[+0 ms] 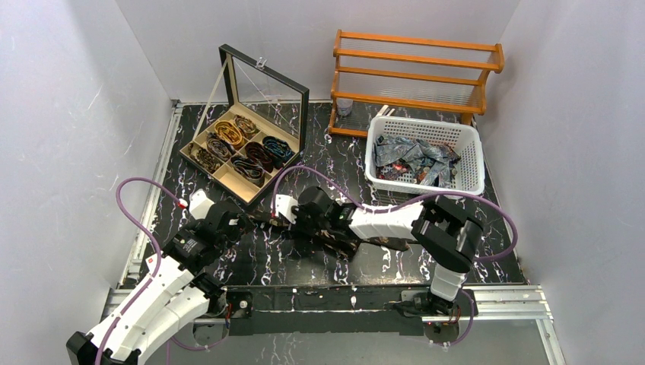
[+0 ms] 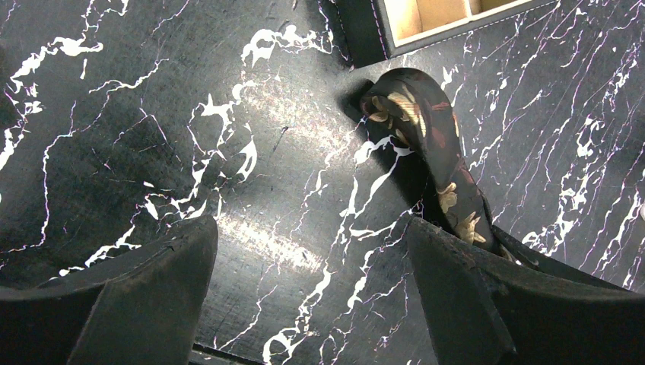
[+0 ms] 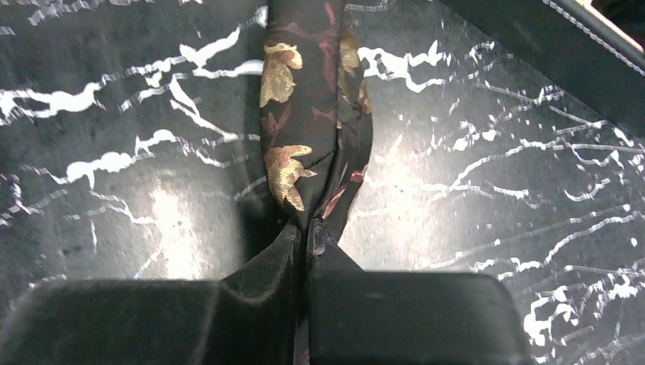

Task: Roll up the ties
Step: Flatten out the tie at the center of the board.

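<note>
Marbled table [image 1: 342, 152], tie [image 2: 426, 129], box [image 1: 228, 176], basket [image 1: 471, 163], rack [image 1: 414, 72]

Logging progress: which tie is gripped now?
The dark gold-flowered fabric necktie, pinched by the right gripper; the rest sit in the compartment box or white basket.

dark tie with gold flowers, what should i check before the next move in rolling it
1. Grip: right gripper shut on the dark fabric tie with gold flowers: ok.
2. Helper hand ready: left gripper open, holding nothing: ok.
3. Tie inside the left gap: not ok; it runs past one finger, and only black marbled table shows between the fingers.
4. Roll started: not ok; the tie lies as a limp strip.
5. Free slot in the open wooden box: ok; pale empty compartments at its near corner.
6. Rest of the tie free of snags: cannot tell; the arms hide it from above.
</note>
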